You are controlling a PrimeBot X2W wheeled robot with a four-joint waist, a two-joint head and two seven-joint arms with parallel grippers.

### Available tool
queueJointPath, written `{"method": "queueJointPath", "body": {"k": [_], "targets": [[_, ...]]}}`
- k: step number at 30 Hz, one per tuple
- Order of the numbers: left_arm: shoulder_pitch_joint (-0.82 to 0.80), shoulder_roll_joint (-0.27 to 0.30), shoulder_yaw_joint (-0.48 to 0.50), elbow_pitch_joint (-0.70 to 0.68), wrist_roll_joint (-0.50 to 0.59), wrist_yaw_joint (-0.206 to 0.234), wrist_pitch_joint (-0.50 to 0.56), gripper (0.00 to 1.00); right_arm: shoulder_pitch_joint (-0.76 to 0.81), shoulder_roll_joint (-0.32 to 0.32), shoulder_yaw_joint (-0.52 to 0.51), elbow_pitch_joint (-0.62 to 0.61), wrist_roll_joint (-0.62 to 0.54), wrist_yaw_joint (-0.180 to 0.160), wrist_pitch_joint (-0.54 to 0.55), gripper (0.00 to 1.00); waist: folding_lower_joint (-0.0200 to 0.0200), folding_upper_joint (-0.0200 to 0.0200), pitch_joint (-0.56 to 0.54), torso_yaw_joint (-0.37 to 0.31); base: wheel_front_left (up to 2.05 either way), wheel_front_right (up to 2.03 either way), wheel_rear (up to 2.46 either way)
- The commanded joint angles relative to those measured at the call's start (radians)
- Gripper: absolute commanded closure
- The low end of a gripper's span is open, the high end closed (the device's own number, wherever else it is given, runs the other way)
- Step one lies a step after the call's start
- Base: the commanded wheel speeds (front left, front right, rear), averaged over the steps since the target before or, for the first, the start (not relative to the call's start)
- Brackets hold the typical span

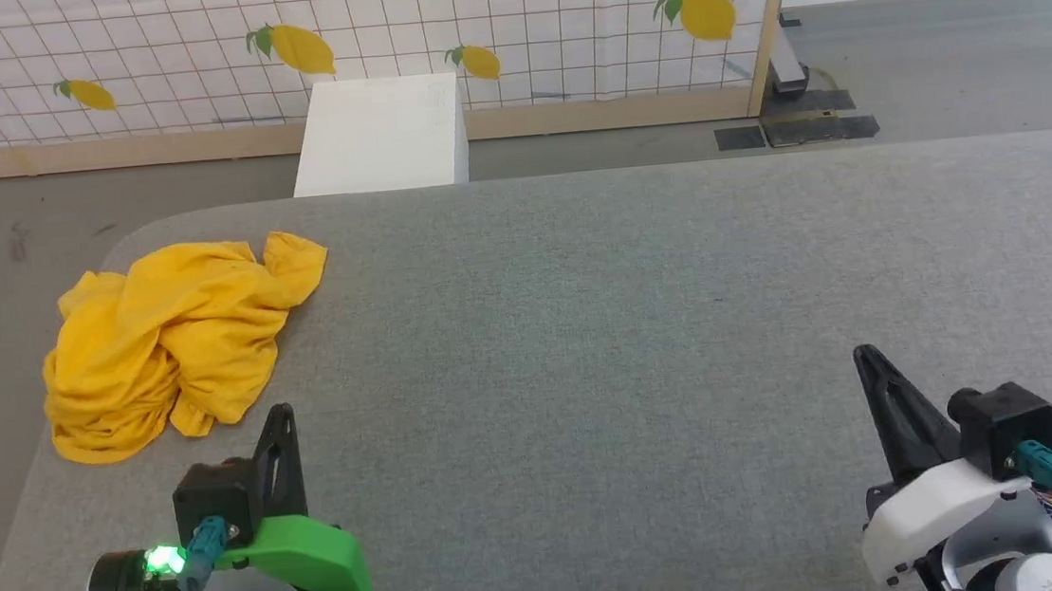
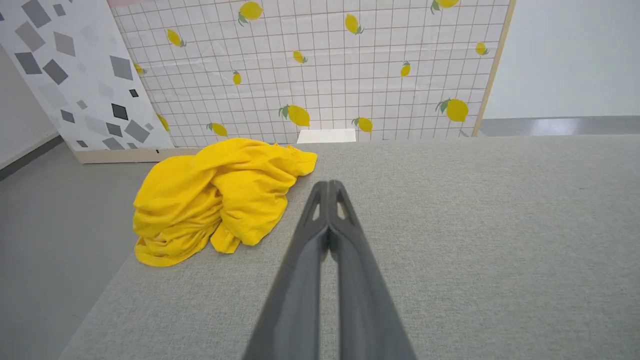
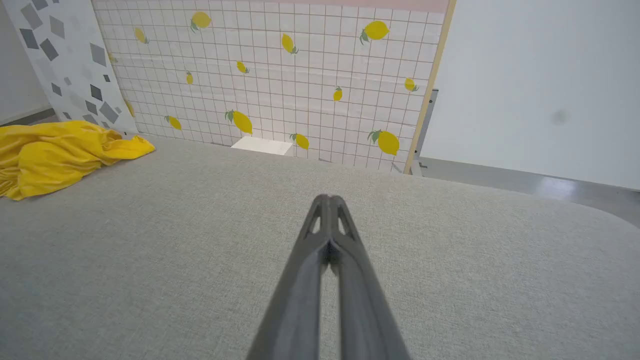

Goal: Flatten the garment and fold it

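**Garment unflattened; both grippers closed and empty**

Head view: The garment [image 1: 174, 350], a bright yellow cloth, lies crumpled in a heap at the far-left corner of the grey padded table [image 1: 586, 328], its edge close to the table's left rim. No part of it is spread flat. The left gripper [image 1: 281, 414] sits near the heap but apart from it, fingers pressed together and holding nothing. The right gripper [image 1: 865, 356] is well apart from the cloth at the lower right, likewise closed and empty. A white box [image 1: 379, 137] stands on the floor beyond the table, before a lemon-print screen [image 1: 511, 11].

Left wrist view: The fingers meet at the tips and point just to the right of the heap. Judgement: this arm is best placed for the first pickup, but the jaws must part first.

Right wrist view: The closed fingers point across bare table, with the garment at the far left. Judgement: flattening has not begun, and the heap's corner position suggests it needs drawing toward the centre.
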Motion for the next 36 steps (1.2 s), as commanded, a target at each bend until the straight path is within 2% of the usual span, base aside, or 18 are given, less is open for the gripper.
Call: {"method": "queueJointPath", "body": {"k": [1, 21, 22, 36], "targets": [[0.012, -0.004, 0.004, -0.003, 0.013, 0.007, 0.001, 1.00, -0.016, 0.001, 0.001, 0.002, -0.005, -0.002, 0.003, 1.00, 0.0000, 0.0000, 0.000, 0.000, 0.00, 0.00, 0.00], [0.012, -0.004, 0.004, -0.003, 0.013, 0.007, 0.001, 1.00, -0.016, 0.001, 0.001, 0.002, -0.005, -0.002, 0.003, 1.00, 0.0000, 0.0000, 0.000, 0.000, 0.00, 0.00, 0.00], [0.000, 0.000, 0.000, 0.000, 0.000, 0.000, 0.000, 0.00, 0.000, 0.000, 0.000, 0.000, 0.000, 0.000, 0.000, 0.00, 0.0000, 0.0000, 0.000, 0.000, 0.00, 0.00, 0.00], [-0.012, 0.002, -0.025, 0.028, -0.022, 0.018, -0.024, 0.00, -0.003, 0.000, -0.008, 0.009, 0.007, 0.000, -0.017, 0.00, 0.0000, 0.0000, -0.003, 0.022, 0.00, 0.00, 0.00]]}}
